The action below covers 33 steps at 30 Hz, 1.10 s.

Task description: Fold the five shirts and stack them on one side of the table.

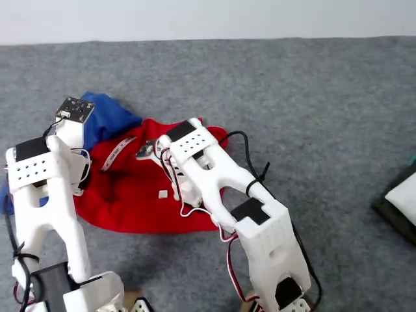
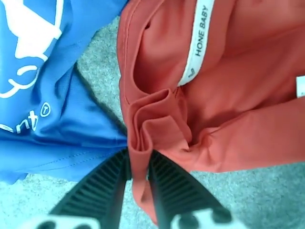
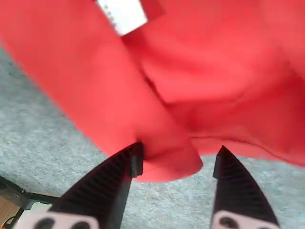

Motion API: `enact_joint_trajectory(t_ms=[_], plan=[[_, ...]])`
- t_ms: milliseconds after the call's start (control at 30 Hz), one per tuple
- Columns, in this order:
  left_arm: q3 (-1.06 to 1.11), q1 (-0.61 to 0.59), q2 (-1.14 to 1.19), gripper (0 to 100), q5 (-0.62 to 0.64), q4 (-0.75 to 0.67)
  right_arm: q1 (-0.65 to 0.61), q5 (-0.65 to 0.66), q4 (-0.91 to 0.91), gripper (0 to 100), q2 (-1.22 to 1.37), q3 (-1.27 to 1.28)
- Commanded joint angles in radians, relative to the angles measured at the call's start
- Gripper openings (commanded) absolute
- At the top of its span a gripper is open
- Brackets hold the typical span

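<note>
Two shirts: red fabric shirt (image 1: 130, 195), two white printed labels (image 2: 198, 43); blue printed shirt (image 1: 110, 117) | left gripper (image 2: 138, 176) pinches red fold | right gripper (image 3: 176, 162) spread

The left arm (image 1: 45, 195) stands at the near left, its long link rising steeply and its wrist bent forward and downward. The left gripper (image 2: 138, 164) points down, its two black ribbed fingers (image 2: 107, 186) drawn close together and pinching a bunched fold of the red shirt (image 2: 228, 119) between them. The right arm (image 1: 240, 195) stretches from its base at the near side diagonally toward the left arm, with its wrist tipped down. The right gripper (image 3: 180, 157) has its fingers (image 3: 119, 181) spread wide, straddling a rolled edge of the same shirt, one fingertip against the cloth.
</note>
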Motion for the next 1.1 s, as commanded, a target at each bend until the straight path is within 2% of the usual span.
enact_joint_trajectory(t_ms=[0, 167, 500, 633, 833, 1000, 1067], plan=[[-0.007, 0.008, -0.003, 0, 0.008, -0.014, -0.005, -0.008, -0.007, 22.1, 0.001, -0.061], [-0.005, 0.008, -0.003, 0, 0.008, -0.031, -0.007, -0.009, -0.008, 5.4, 0.001, -0.066], [-0.007, 0.008, -0.011, 0, 0.008, -0.028, 0.001, -0.003, 0.022, 0.9, -0.07, -0.167], [-0.013, 0.008, -0.012, 0, 0.008, -0.026, 0.005, -0.002, 0.097, 1.0, -0.122, -0.167], [-0.005, 0.029, -0.012, 0, 0.009, -0.025, 0.039, -0.002, 0.104, 1.7, -0.17, -0.164], [-0.005, 0.097, -0.012, 0, 0.009, -0.005, 0.035, -0.005, 0.104, 11.2, -0.125, -0.164], [-0.005, 0.109, -0.012, 0, 0.009, -0.005, 0.035, -0.003, 0.104, 11.3, -0.096, -0.164]])
